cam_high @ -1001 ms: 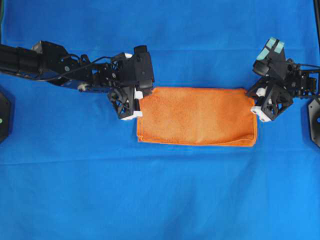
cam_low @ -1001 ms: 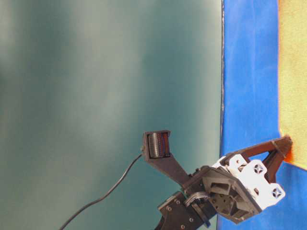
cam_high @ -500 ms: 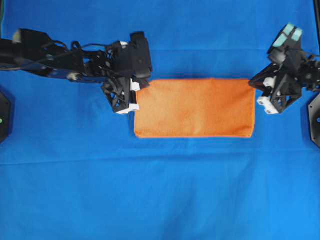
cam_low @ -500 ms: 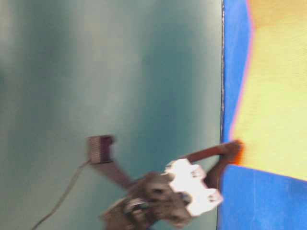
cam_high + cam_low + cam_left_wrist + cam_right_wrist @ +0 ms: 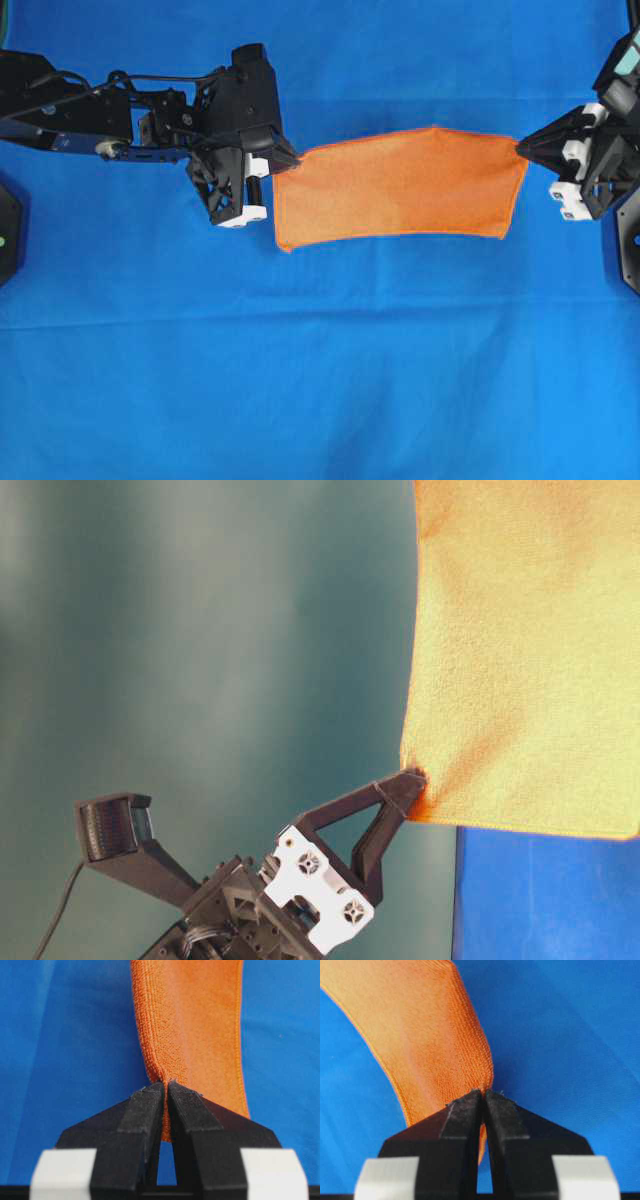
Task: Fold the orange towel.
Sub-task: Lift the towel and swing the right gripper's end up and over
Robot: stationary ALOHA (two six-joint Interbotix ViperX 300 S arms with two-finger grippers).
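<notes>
You have the soft, light orange towel (image 5: 400, 187) sagging between left gripper (image 5: 275, 165) and right gripper (image 5: 522, 148), fingers clenched on opposite far corners.

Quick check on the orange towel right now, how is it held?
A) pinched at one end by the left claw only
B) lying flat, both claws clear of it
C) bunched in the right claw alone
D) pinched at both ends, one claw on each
D: the orange towel is stretched between the arms, the left claw shut on one end and the right claw shut on the other.
</notes>
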